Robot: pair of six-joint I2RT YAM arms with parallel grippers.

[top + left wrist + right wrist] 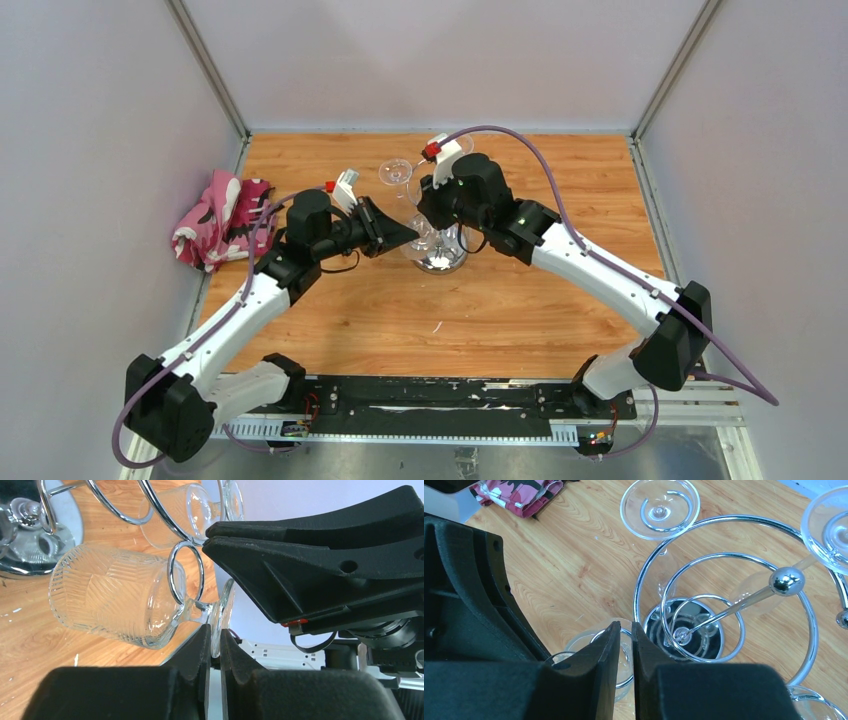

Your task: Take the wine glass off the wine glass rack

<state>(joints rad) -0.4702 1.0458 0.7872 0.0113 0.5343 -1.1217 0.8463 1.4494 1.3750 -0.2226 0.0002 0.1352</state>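
Wood tabletop [520, 310], grey walls [420, 60]; left fingers [197, 650] clamp wine glass [115, 597] foot, right fingers [606, 655] clamp rack [786, 580].

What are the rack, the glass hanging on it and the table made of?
The rack: likely chromed metal wire, mirror-bright, reflecting its surroundings. The glass: clear glass by its look, possibly plastic, with pressed line patterns; wood shows through it. The table: wood or wood-look laminate, visible grain, matte.

The wine glass rack [744, 601] is glossy chrome.
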